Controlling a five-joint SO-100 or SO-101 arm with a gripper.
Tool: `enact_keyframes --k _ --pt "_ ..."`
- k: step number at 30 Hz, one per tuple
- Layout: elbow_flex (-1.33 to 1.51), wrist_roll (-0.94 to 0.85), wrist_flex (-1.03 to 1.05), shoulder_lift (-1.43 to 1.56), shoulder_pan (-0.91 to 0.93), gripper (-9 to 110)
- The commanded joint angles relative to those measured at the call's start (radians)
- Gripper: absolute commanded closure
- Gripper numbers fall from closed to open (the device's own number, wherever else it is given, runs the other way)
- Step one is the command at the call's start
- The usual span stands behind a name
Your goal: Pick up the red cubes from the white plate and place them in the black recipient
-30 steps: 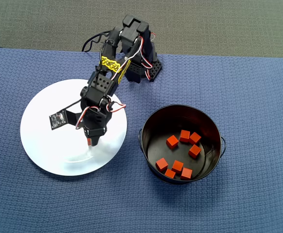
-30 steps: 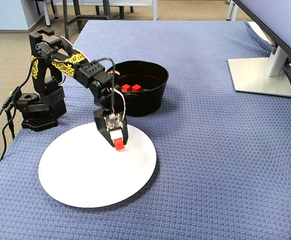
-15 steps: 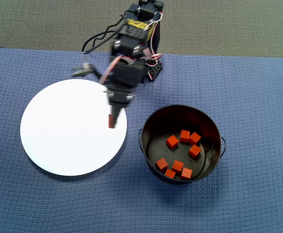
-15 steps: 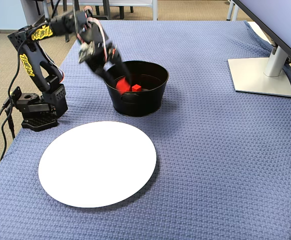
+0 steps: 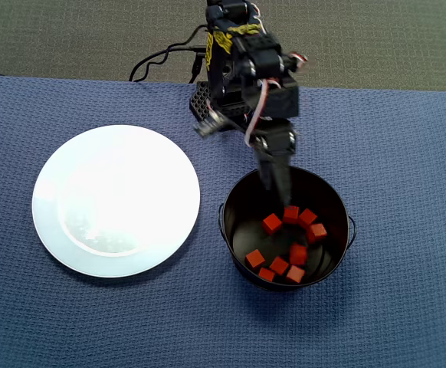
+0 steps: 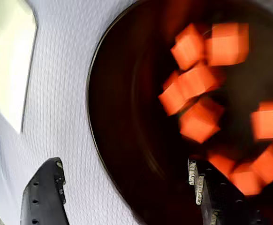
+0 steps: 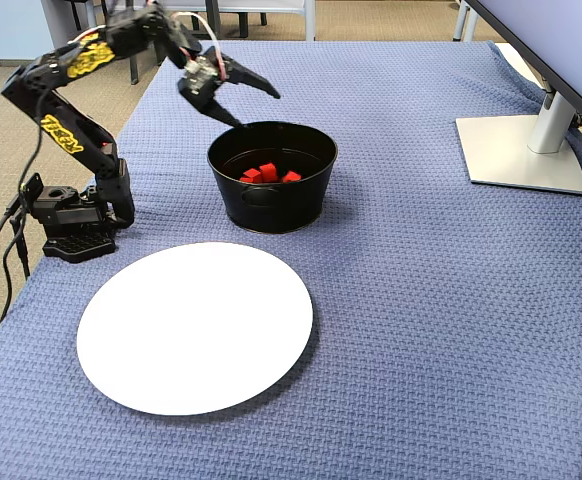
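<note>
Swung from the white plate (image 5: pixel 116 199), the claw (image 7: pixel 255 108) gapes empty above the black recipient (image 7: pixel 271 190).

Single black arm (image 7: pixel 66 95) with yellow lettering on links, base at far-left of fixed view, upper links raised high, reaching right. Wrist pitched downward in fixed view. Gripper (image 7: pixel 251 105) held aloft, jaws spread wide, nothing between them. Overhead view: gripper (image 5: pixel 275 184) pointing toward bottom of frame. Wrist view: two dark fingers (image 6: pixel 45 197) at bottom edge, well apart; picture motion-blurred.
</note>
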Motion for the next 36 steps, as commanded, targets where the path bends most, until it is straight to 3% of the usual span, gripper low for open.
enact_keyframes --k 1,3,22,25,32,36 --pt "0.055 -0.044 0.046 0.14 0.17 83" --pt "0.118 -0.025 0.048 0.19 0.23 90" --pt "0.792 -0.041 0.074 0.752 0.357 92" --pt "0.845 -0.055 0.086 0.784 0.399 93" --pt "1.04 -0.051 -0.114 0.761 0.39 94" --pt "1.039 -0.015 -0.098 0.767 0.417 96"
